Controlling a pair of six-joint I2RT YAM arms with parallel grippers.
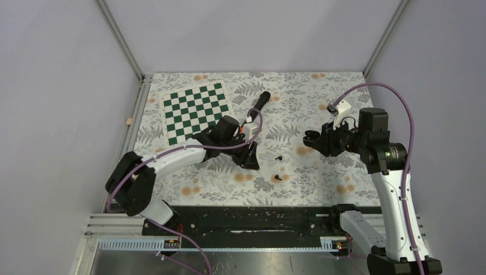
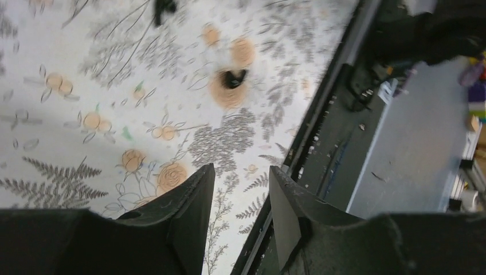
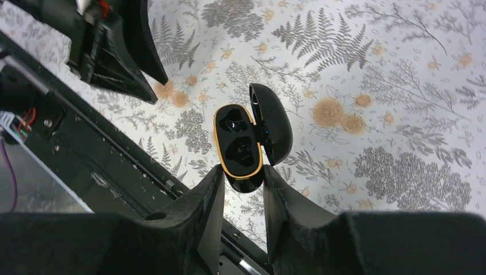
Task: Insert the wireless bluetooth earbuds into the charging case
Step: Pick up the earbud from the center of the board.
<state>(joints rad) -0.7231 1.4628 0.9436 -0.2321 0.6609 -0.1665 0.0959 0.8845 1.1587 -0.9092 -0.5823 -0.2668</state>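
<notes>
Two black earbuds lie apart on the floral cloth (image 1: 278, 157) (image 1: 278, 177). The left wrist view shows one on an orange flower (image 2: 232, 78) and the other at the top edge (image 2: 165, 6). My left gripper (image 1: 250, 159) (image 2: 240, 172) is open and empty, just left of them above the cloth. My right gripper (image 1: 317, 139) (image 3: 243, 175) is shut on the lower end of the black, gold-rimmed charging case (image 3: 239, 143) (image 1: 311, 137). It holds the case above the cloth with its lid (image 3: 272, 123) open. The case's hollows look dark. The pale purple pair is out of view.
A black flashlight (image 1: 261, 103) lies at the back centre. A green and white chessboard (image 1: 195, 112) lies at the back left. The black base rail (image 1: 246, 220) runs along the near edge. My left gripper also shows in the right wrist view (image 3: 114, 51).
</notes>
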